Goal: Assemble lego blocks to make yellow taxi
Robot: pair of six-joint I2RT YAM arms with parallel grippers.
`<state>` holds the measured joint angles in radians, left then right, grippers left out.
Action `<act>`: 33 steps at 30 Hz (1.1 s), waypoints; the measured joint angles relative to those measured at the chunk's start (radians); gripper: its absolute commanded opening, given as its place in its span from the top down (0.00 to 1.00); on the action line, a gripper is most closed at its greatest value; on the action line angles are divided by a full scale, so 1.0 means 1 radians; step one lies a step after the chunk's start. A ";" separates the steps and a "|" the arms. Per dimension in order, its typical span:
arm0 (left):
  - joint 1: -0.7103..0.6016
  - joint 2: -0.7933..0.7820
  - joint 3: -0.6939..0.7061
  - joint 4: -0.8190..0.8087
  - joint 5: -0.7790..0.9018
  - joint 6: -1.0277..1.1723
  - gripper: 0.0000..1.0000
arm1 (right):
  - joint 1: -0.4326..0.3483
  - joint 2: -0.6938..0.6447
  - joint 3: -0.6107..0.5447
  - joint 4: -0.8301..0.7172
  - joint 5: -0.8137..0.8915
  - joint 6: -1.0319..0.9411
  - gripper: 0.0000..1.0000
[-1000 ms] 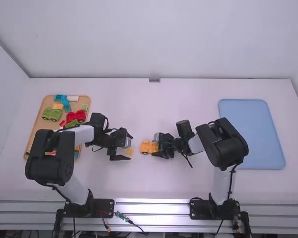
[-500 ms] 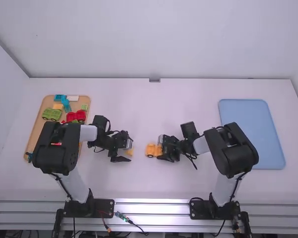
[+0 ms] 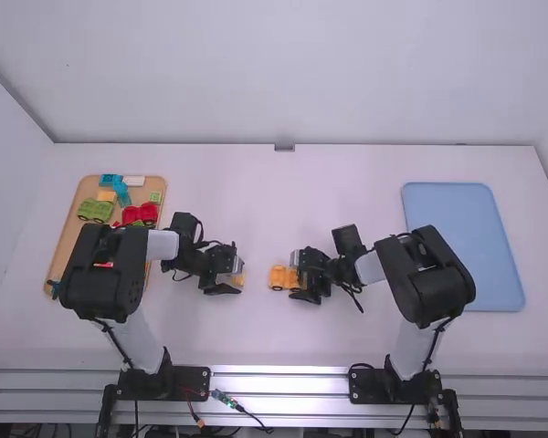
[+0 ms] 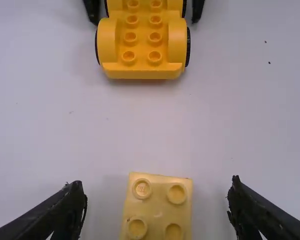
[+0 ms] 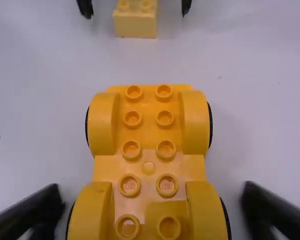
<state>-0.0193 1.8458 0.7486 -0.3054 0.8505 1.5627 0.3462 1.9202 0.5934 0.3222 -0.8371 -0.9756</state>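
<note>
Yellow taxi chassis [image 5: 149, 172], a Lego base with black wheels under rounded arches, sits studs up on the white table [image 3: 283, 338], near the middle in the high view, between the two arms. The right gripper [image 3: 297, 276] is down over its rear stretch, the part towards the blue tray; its fingers [image 5: 35, 212] stand parted, one beyond each side of the chassis, with a narrow gap showing on either side in the right wrist view, so nothing is pinched. The left gripper [image 3: 231, 276] is down at a pale yellow brick [image 4: 157, 212], which lies on the table, four of its studs in view, well apart from the chassis and facing its free end. Its fingers [image 4: 67, 210] are spread wide, one on each side of the brick, with bare table between them and it. Over on the left is a wooden tray [image 3: 67, 235], partly covered by the left arm, holding a green wheeled base [image 3: 96, 210], a red wheeled base [image 3: 140, 214], blue pieces [image 3: 121, 190], a white brick [image 3: 134, 181], a small yellow brick [image 3: 106, 195] and a light green brick [image 3: 155, 197]; more pieces in there are too hidden to name. A blue tray [image 3: 461, 246] lies on the right side of the table, beyond the right arm
</note>
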 measured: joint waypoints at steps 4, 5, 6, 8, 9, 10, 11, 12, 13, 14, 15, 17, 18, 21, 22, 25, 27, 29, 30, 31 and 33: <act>0.000 0.000 0.000 0.000 0.000 0.000 0.26 | 0.000 0.000 -0.006 0.027 0.000 -0.002 0.02; 0.000 0.000 0.000 0.000 0.000 0.000 0.28 | 0.000 0.000 -0.010 0.038 -0.003 -0.002 0.03; 0.000 0.000 0.000 0.000 -0.003 0.001 0.28 | 0.000 0.000 -0.017 0.050 -0.007 -0.003 0.03; 0.000 0.000 0.000 0.000 -0.009 0.000 0.31 | 0.000 0.000 -0.040 0.100 -0.012 0.004 0.03; 0.000 0.000 0.000 0.000 -0.011 0.000 0.33 | 0.000 0.000 -0.048 0.118 -0.014 0.008 0.03; 0.000 0.000 0.000 0.000 -0.011 0.000 0.34 | 0.000 0.000 -0.053 0.130 -0.014 0.012 0.03; 0.000 0.000 0.000 0.000 -0.013 0.000 0.35 | 0.000 0.000 -0.071 0.164 -0.016 0.020 0.03; 0.000 0.000 0.000 0.000 -0.014 0.000 0.35 | 0.000 0.000 -0.081 0.183 -0.017 0.030 0.03; 0.000 0.000 0.000 0.000 -0.014 0.000 0.36 | 0.000 0.000 -0.088 0.196 -0.017 0.035 0.03; 0.000 0.000 0.000 -0.001 -0.014 0.000 0.37 | 0.000 0.000 -0.092 0.202 -0.017 0.037 0.03; 0.000 0.000 0.000 -0.001 -0.015 0.000 0.39 | 0.000 0.000 -0.096 0.206 -0.017 0.043 0.03; 0.000 0.000 0.000 -0.008 -0.014 0.000 0.41 | 0.000 0.000 -0.096 0.209 -0.016 0.059 0.03; 0.000 0.000 0.000 -0.009 -0.015 0.000 0.41 | 0.000 0.000 -0.096 0.209 -0.016 0.061 0.03; 0.000 0.000 0.000 -0.012 -0.015 0.000 0.45 | 0.000 0.000 -0.095 0.195 -0.017 0.078 0.03; 0.000 0.000 0.000 -0.012 -0.016 0.000 0.47 | 0.000 0.000 -0.095 0.191 -0.017 0.082 0.03; 0.000 0.000 0.000 -0.011 -0.018 0.000 0.55 | 0.000 0.000 -0.095 0.192 -0.017 0.086 0.03; 0.000 0.000 0.000 -0.003 -0.018 0.000 0.58 | 0.000 0.000 -0.095 0.191 -0.017 0.087 0.03; 0.000 0.000 0.000 0.018 -0.018 0.000 0.59 | 0.000 0.000 -0.095 0.191 -0.017 0.086 0.03; -0.001 0.000 -0.003 0.048 -0.018 0.000 0.59 | 0.000 0.000 -0.095 0.191 -0.017 0.087 0.03; -0.001 0.000 -0.007 0.065 -0.018 0.000 0.59 | 0.000 0.000 -0.095 0.192 -0.017 0.087 0.03; -0.002 0.000 -0.023 0.103 -0.018 0.000 0.59 | 0.000 0.000 -0.095 0.193 -0.016 0.087 0.03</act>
<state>-0.0212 1.8458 0.7254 -0.2024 0.8326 1.5627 0.3458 1.9202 0.4984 0.5156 -0.8536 -0.8890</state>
